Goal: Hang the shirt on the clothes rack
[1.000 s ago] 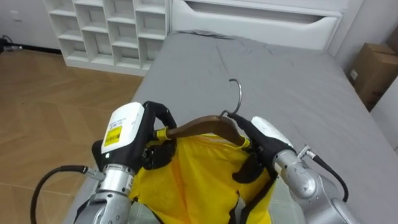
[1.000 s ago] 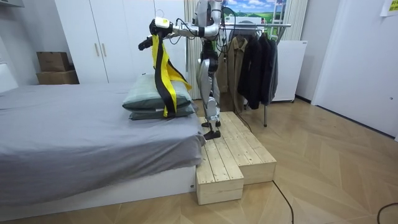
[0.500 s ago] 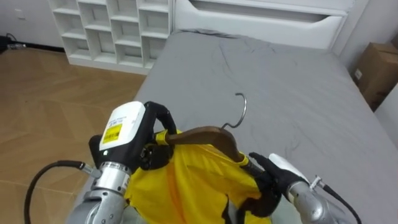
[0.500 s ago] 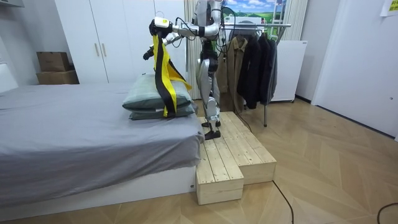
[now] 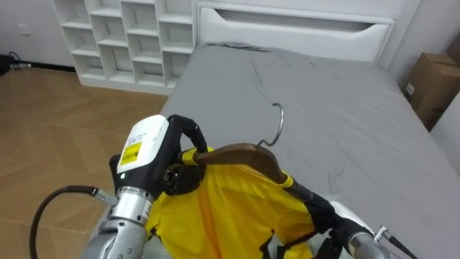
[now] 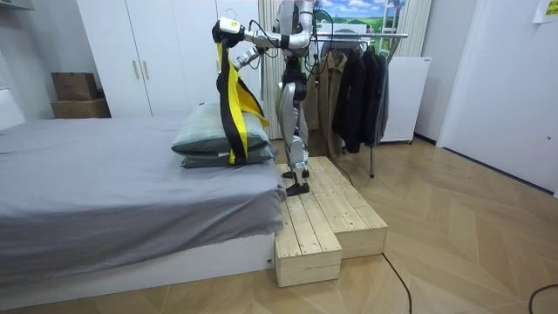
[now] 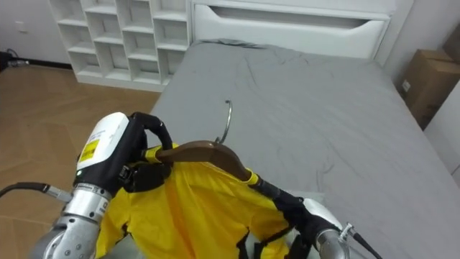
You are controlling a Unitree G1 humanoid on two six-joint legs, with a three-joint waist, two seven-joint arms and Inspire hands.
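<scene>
I am looking down over the bed [image 5: 345,108] from the wooden platform [image 6: 323,218] at its foot end, where the robot is standing. Nearest to me, above that end of the bed, the left hand [image 5: 162,162] is clamping its curled fingers round one end of the brown hanger [image 5: 241,153]. The yellow garment [image 5: 230,212] is hanging from the hanger and draping down in front of the stacked pillows [image 6: 205,139] lying on the bed. The right hand [image 5: 352,221] is sitting low against the garment's other shoulder, just under the hanger's other end; I cannot tell whether its fingers are pinching the cloth or only touching it. The hanger's metal hook [image 5: 277,126] is pointing up over the grey sheet.

At the bed's far end a white headboard [image 5: 295,29] is standing, with a white shelf unit [image 5: 122,39] to the bed's left and a cardboard box [image 5: 431,86] to its right. Behind the robot, away from the bed, a clothes rack [image 6: 366,35] is holding dark coats [image 6: 357,87].
</scene>
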